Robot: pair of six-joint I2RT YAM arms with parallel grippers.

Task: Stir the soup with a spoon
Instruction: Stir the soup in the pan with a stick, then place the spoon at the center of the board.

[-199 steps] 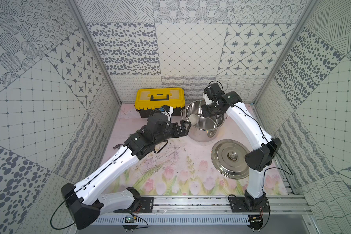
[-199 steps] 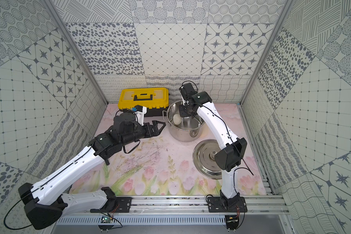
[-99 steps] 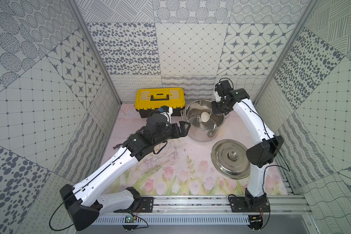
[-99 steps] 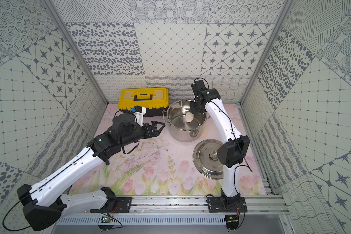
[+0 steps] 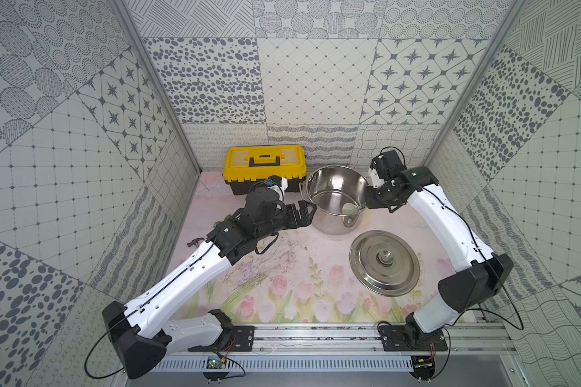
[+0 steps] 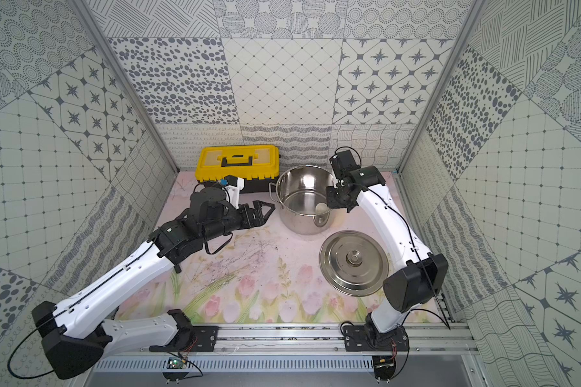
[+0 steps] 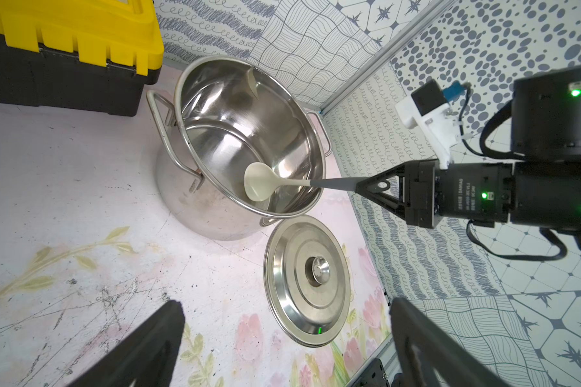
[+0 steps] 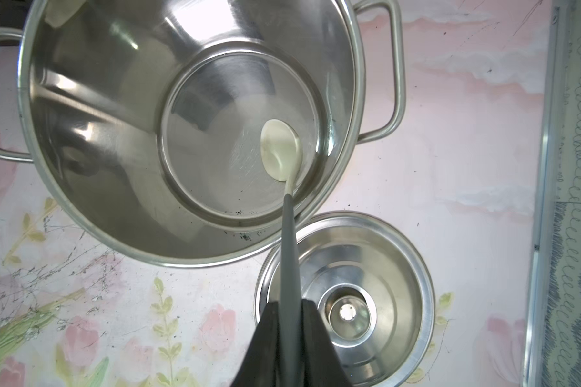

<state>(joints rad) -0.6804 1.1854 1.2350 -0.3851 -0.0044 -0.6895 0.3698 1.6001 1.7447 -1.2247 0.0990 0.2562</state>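
1. Right wrist view: the right gripper point(image 8: 289, 306) is clamped on the dark handle of the spoon point(image 8: 287, 217). It grips far back from the bowl, I'd guess so the long shaft reaches in while the fingers stay outside the rim.
2. The spoon's cream bowl sits low inside the pot point(image 8: 81, 140), right of centre in that frame and near the wall. Whether it touches the steel floor I cannot tell. The handle crosses the rim at the lower right of the pot's mouth.
3. No soup shows. The pot's floor is bare shiny metal with a few dark specks.
4. The lid point(image 8: 393, 268) lies flat and knob up on the mat point(image 5: 282, 284), just beside the pot at the lower right of the frame. It is off so the mouth is open for stirring.
5. In a top view, the left gripper point(image 6: 266, 211) hangs with its jaws wide apart and holds nothing. It is just left of the pot, near a loop handle but apart from it. It looks placed to steady the pot should the spoon drag it.
6. The yellow toolbox point(image 5: 264, 164) stands shut by the back wall, upper left of the pot and clear of both arms.
7. My reading is that this is the stirring step itself. The sweep needs the bowl circling inside the wall. An empty pot is light, so the handle levering on the rim could shove it.
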